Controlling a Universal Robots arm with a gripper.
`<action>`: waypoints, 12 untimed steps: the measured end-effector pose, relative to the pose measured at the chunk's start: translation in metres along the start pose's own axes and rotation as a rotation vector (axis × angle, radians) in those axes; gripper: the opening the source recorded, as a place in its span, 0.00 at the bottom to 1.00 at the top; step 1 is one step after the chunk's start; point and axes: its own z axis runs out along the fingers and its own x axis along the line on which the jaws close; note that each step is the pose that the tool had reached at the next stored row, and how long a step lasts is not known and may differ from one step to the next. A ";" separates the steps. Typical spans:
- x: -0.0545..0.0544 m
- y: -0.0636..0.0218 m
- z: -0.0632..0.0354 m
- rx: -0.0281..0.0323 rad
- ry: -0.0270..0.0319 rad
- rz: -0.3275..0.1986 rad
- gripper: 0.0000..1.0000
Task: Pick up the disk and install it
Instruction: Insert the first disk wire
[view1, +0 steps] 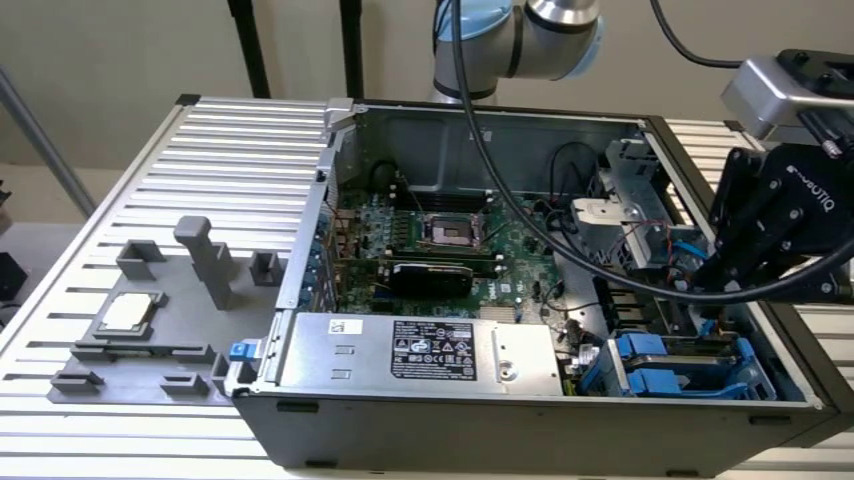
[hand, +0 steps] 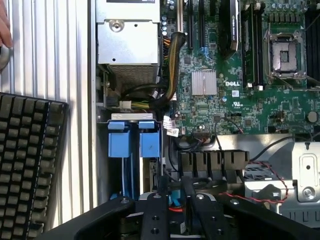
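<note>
Blue carrier frames mark the disk (view1: 663, 362) (hand: 134, 145), seated in the drive bay at the open PC case's (view1: 534, 420) front corner, beside the power supply (view1: 420, 350). Hand (view1: 703, 283) (hand: 176, 200) hangs at about the height of the case's open top, next to that bay; can't tell if it grips anything. Keyboard (hand: 25, 165) lies on the desk (view1: 227, 140).

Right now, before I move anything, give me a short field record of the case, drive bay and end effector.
case: open, on slatted table
end effector: about level with case's open top, at the exterior view's right
drive bay: two blue carriers seated side by side
holding: cannot tell
chip: on grey fixture, outside case
</note>
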 end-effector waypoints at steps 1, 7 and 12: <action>0.000 -0.0001 0.0006 0.0004 0.0072 0.001 0.25; -0.001 -0.0007 0.0084 0.0014 0.0318 0.003 0.33; -0.007 -0.0019 0.0121 0.0019 0.0484 0.004 0.33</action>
